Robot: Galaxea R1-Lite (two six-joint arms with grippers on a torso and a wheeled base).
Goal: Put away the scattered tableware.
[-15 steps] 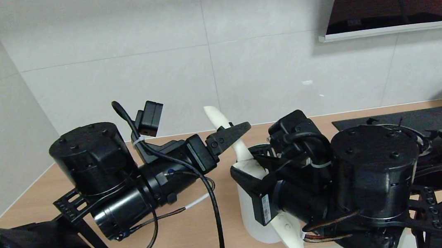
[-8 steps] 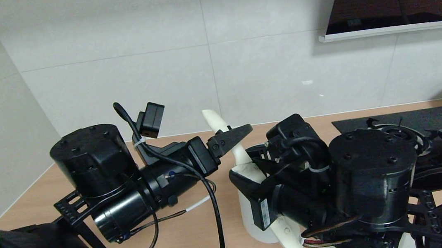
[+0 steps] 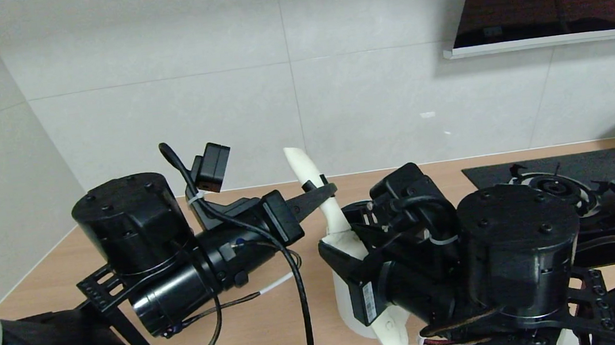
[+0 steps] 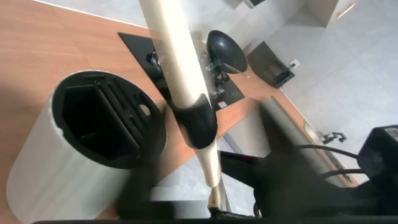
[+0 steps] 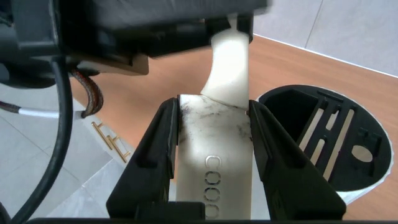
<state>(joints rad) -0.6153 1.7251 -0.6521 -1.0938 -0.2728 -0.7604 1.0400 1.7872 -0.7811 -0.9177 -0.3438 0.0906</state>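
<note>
Utensil (image 3: 313, 182): white and long-handled, held off the counter (image 3: 266, 322) on a slant. Thin end points up and far, the other end down and near. Sits directly above the holder and is gripped only by the right gripper so far.

Left gripper (image 3: 322, 188): closing on the thin upper handle, with the fingers not yet tight around it. Comes in from the left, high on the shaft.

Right gripper (image 5: 214, 155): pinches the broader, flatter stretch lower down, one finger (image 5: 160, 155) on each flat edge. Comes in from the right, just over the holder.

Holder (image 3: 348, 307): white cylinder standing upright on the counter, under and partly behind the right gripper. Black slotted insert (image 5: 323, 140) faces up, slots open.

Why the second grip is coming: probably a handover or regrip. One arm steadies the utensil so the other can let go and take a hold better suited to lowering it upright.

Step in hand: likely transfer between arms, with the drop into the holder not yet made.

Risk: releasing the wrong grip first could let the slanted utensil swing or slip past the rim.

Surroundings: black stove (image 3: 545, 171) far right on the counter.
</note>
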